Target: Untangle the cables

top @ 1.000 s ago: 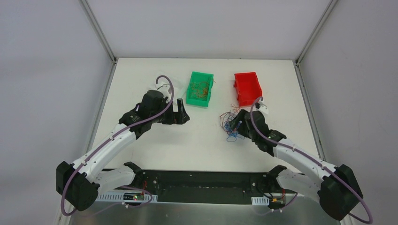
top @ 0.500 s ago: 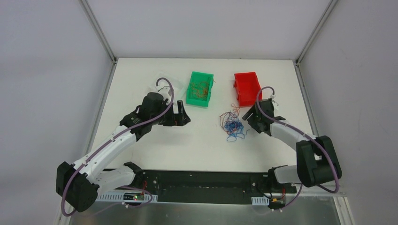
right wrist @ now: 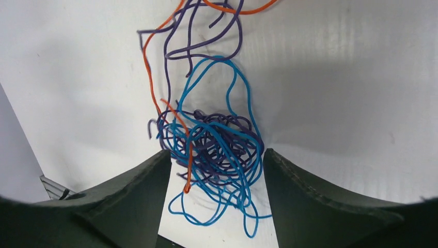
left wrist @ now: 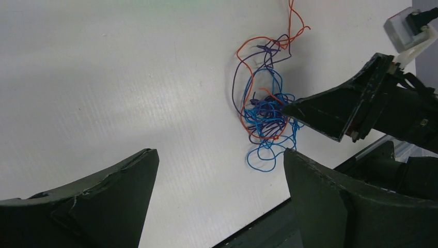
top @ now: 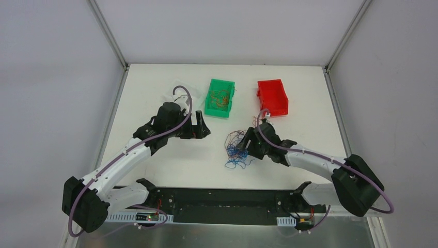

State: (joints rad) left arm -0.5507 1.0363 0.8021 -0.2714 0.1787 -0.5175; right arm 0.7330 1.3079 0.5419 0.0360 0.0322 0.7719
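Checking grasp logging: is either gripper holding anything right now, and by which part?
Nothing is clamped. The left gripper is open with nothing between its jaws. The right gripper is open too, its fingers straddling the dense knot of the cables, not closed on it.

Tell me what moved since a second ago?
The right end effector swung left and nearer, and now straddles the cables, open. The cables slid left and nearer too. The left end effector, green bin and red bin stayed put.
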